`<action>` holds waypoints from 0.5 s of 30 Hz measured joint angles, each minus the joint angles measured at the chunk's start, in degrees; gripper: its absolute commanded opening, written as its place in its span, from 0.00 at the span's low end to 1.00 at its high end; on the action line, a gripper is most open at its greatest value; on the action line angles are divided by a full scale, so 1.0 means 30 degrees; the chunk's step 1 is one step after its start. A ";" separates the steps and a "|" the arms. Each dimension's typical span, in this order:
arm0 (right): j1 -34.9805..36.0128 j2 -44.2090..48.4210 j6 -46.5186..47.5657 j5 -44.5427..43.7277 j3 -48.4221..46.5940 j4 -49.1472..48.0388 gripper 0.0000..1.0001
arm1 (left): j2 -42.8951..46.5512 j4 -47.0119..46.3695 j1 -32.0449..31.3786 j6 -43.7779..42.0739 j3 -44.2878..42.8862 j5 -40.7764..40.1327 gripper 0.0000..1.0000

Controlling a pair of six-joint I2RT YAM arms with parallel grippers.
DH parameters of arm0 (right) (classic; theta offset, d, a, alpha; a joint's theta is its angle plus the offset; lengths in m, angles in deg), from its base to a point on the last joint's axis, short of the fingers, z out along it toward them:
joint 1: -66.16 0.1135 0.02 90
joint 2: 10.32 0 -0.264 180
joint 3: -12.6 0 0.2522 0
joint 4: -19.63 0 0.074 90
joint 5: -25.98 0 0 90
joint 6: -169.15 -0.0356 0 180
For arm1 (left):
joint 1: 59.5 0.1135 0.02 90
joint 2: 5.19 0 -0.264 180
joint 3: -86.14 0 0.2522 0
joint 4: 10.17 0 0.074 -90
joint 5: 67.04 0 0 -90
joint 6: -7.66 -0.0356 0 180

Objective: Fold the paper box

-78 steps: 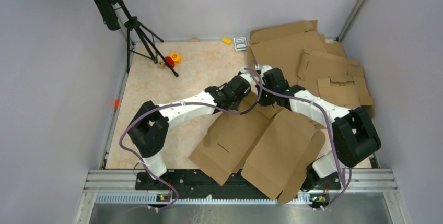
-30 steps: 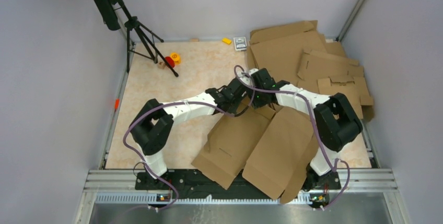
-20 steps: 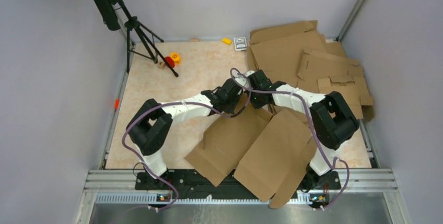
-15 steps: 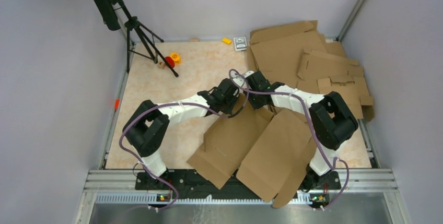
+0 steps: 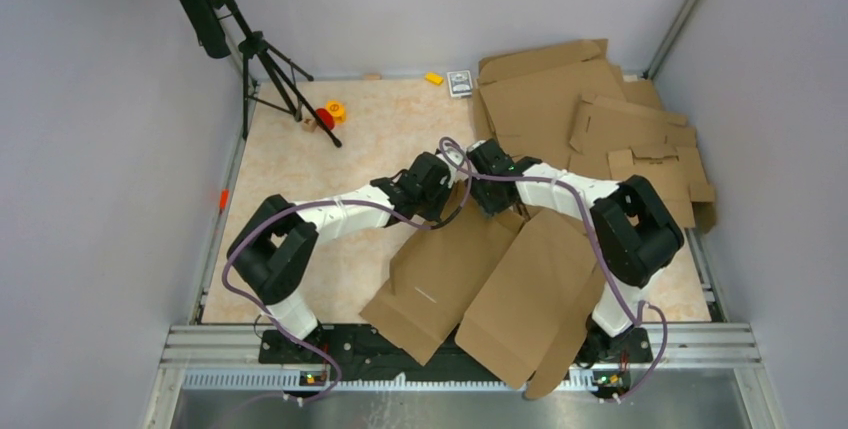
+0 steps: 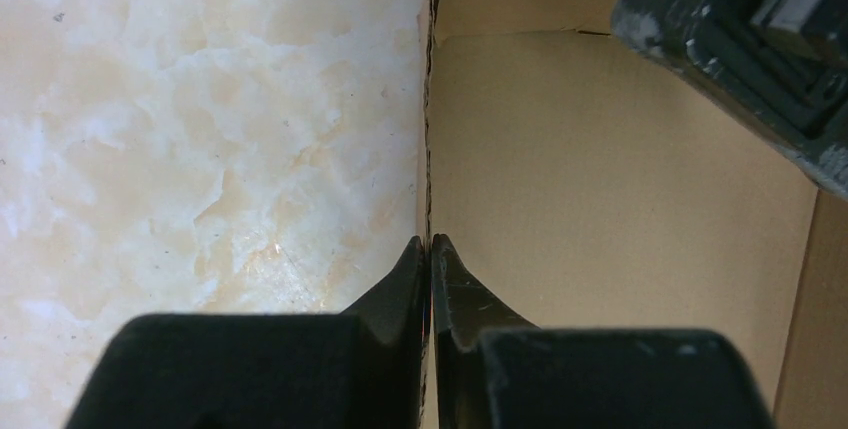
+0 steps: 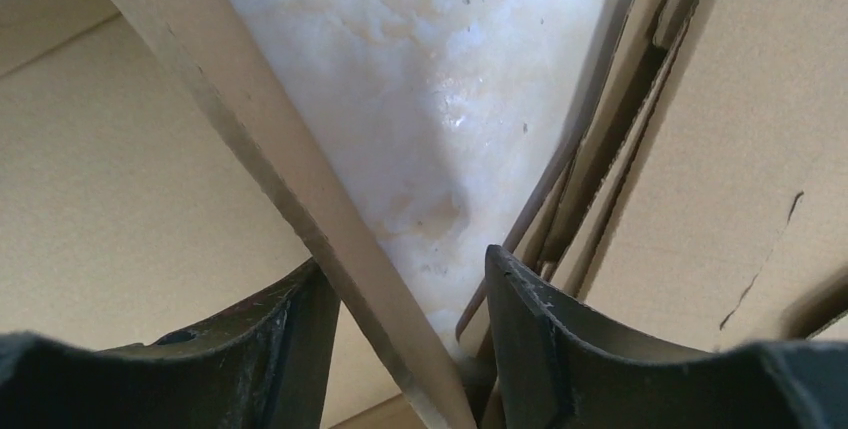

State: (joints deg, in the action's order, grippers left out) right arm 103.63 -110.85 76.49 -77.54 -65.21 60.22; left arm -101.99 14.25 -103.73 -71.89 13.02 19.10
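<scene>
The paper box point(image 5: 490, 284) is a large brown cardboard blank lying at the near middle of the table, its near part over the front edge. My left gripper point(image 5: 440, 164) is shut on the box's upright far-left edge; in the left wrist view the gripper point(image 6: 429, 249) pinches that thin edge point(image 6: 430, 129). My right gripper point(image 5: 488, 171) is right beside it at the box's far edge. In the right wrist view this gripper point(image 7: 405, 274) is open, and a raised cardboard flap point(image 7: 290, 179) passes between its fingers.
A stack of other cardboard blanks point(image 5: 590, 119) fills the far right corner. A black tripod point(image 5: 255, 49) stands at the far left, with small red and yellow toys point(image 5: 330, 112) by its foot. A yellow block point(image 5: 434, 78) and a small card point(image 5: 459, 82) lie at the far edge.
Both grippers have moved down and slightly toward the near side, staying together at the box's far edge. The box lies in about the same place.
</scene>
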 measured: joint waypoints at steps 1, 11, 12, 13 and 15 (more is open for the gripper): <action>0.0000 0.0029 0.0022 -0.0051 -0.0007 0.0138 0.44 | 0.0000 0.0000 0.0000 -0.0036 0.0000 0.0000 0.04; 0.0015 0.0102 0.0911 0.0022 0.0000 0.0423 0.17 | 0.0058 -0.0109 0.0000 -0.0058 0.0022 0.0000 0.04; 0.0022 0.0102 0.1049 0.0022 0.0000 0.0423 0.17 | 0.0058 -0.0131 0.0000 -0.0058 0.0044 0.0000 0.04; 0.0029 0.0102 0.1188 0.0022 0.0000 0.0437 0.17 | 0.0058 -0.0175 0.0000 -0.0066 0.0073 0.0000 0.04; 0.0109 0.0102 0.1399 -0.0051 0.0000 0.0474 0.27 | 0.0058 -0.0226 0.0007 -0.0058 0.0095 -0.0007 0.04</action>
State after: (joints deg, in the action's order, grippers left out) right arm 103.96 -110.55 80.69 -77.69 -65.21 61.64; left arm -101.81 13.57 -103.71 -72.06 13.31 19.08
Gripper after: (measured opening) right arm 0.192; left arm 0.045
